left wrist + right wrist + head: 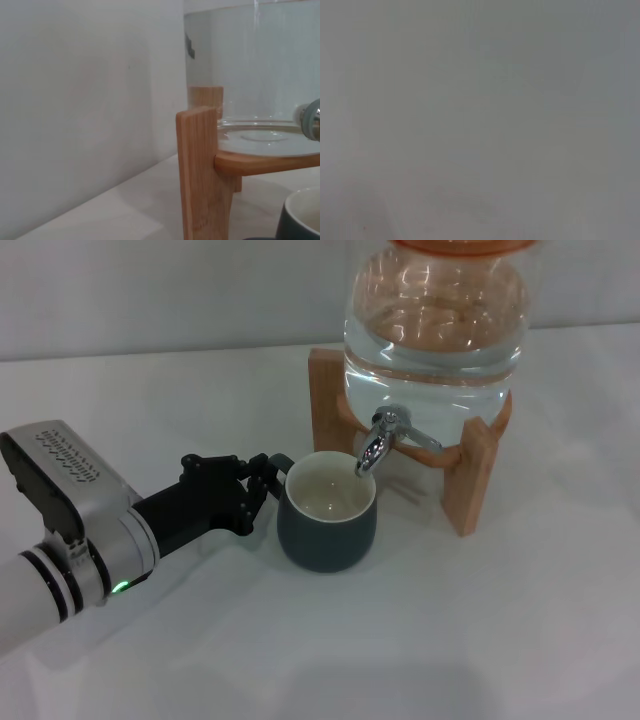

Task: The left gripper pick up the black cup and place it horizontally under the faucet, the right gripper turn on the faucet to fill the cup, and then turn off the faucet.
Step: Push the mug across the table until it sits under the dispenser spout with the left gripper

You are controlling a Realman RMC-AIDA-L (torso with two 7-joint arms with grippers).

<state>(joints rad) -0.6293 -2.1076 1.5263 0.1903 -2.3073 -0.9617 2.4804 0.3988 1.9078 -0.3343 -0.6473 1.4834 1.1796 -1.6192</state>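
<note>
- Head view: the black cup stands upright on the white table, its open mouth directly below the spout of the faucet, so that water would fall inside and not on the table. The left gripper reaches in from eight o'clock and is clamped on the cup's small handle at the cup's ten o'clock side, probably to steady it for filling. The faucet sticks out of the clear water jar, which sits in the wooden stand at the cup's one o'clock. No water stream shows, so the lever looks unturned. The right gripper is nowhere in this view.
- Left wrist view: a leg of the wooden stand is close, with the cup's rim at five o'clock and the faucet's chrome at three o'clock.
- Right wrist view: only a blank grey surface; that arm appears parked.
</note>
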